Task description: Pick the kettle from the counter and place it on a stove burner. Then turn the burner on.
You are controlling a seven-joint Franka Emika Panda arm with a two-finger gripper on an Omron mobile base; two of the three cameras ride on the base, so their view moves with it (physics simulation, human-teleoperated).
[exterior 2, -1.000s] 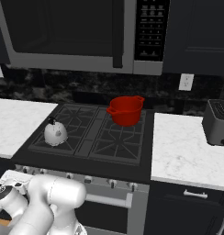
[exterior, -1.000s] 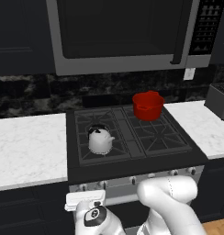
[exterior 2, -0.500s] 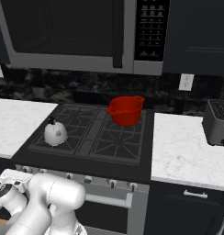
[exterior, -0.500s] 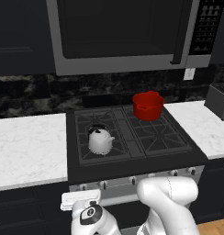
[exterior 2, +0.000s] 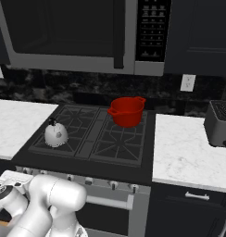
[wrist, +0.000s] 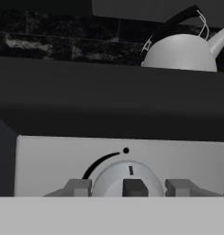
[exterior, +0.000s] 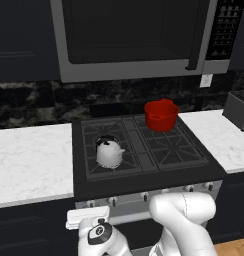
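white marble surface flanks a black cooktop; the kettle sits on the front-left stove burner, a red pot behind to the right. the jaws bracket a stove knob, contact unclear.

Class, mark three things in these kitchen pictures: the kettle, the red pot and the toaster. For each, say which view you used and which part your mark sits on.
kettle (exterior: 109,156): left base view, on its white body.
red pot (exterior 2: 127,112): right base view, on its front wall.
toaster (exterior 2: 219,125): right base view, on its dark side.
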